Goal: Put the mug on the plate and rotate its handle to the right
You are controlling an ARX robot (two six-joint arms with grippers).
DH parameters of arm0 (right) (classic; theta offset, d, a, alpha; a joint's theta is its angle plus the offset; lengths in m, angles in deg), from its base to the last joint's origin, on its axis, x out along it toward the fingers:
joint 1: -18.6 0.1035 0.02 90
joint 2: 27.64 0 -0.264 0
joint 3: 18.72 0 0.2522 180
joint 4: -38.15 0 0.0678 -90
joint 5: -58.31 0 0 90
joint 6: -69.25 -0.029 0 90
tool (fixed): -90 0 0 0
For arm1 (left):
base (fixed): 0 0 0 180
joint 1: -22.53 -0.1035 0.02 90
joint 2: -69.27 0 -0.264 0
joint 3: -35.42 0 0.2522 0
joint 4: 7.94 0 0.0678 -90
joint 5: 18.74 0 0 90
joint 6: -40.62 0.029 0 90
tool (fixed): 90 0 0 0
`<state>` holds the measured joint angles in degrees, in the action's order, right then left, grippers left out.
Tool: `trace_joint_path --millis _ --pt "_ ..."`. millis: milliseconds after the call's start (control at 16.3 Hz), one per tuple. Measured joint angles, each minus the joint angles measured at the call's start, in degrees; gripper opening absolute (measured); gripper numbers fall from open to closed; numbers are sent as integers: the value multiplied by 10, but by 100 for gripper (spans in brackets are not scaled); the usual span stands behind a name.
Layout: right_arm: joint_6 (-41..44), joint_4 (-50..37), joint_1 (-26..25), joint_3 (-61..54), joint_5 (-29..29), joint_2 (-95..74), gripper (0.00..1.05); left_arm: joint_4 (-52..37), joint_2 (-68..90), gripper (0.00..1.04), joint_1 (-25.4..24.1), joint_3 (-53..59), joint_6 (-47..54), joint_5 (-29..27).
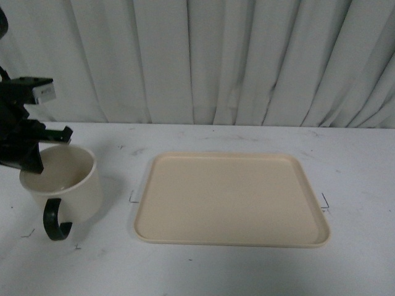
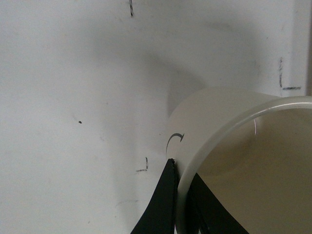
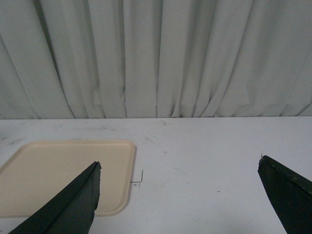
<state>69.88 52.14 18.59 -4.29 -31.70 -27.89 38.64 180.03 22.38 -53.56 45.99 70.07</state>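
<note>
mug point(image 1: 74, 191) beside plate point(image 1: 228, 197) | left fingers point(image 2: 160, 204) clamp its wall, partly hiding it | right fingers point(image 3: 73, 204) spread wide

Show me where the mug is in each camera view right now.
Front: mug at lower left, left of the plate.
Left wrist: mug close up, rim pinched by the left gripper.
Right wrist: not in it.
Shared landmark: plate, seen in front and right wrist views.

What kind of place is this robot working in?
Probably a robot test lab: a plain white curtain backs a scuffed white table, and pen marks frame corners of the plate.
</note>
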Motion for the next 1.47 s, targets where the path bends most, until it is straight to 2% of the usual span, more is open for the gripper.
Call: trace_joint_path --millis 123,307,490,613,858,981,1103,1287,1349,1410,1471 --pt "0 0 0 0 0 0 98 16 -7 3 29 -30 -28 -4" --pt "0 0 0 0 0 0 98 49 28 3 152 -137 -100 32" --pt "0 0 0 0 0 0 98 71 118 3 245 -238 -118 50" --pt "0 0 0 0 0 0 98 86 172 3 261 -280 -127 47" --pt "0 0 0 0 0 0 98 107 232 3 250 -322 -141 11" --pt "0 0 0 0 0 0 98 124 247 3 252 -339 -144 11" --pt "0 0 0 0 0 0 98 134 250 22 260 -350 -143 21" --pt "0 0 0 0 0 0 98 82 223 53 273 -310 -107 56" --pt "0 0 0 0 0 0 98 23 179 64 276 -252 -79 83" --pt "0 0 0 0 0 0 98 -68 112 75 279 -177 -58 115" --pt "0 0 0 0 0 0 98 -178 27 85 278 -93 -54 121"
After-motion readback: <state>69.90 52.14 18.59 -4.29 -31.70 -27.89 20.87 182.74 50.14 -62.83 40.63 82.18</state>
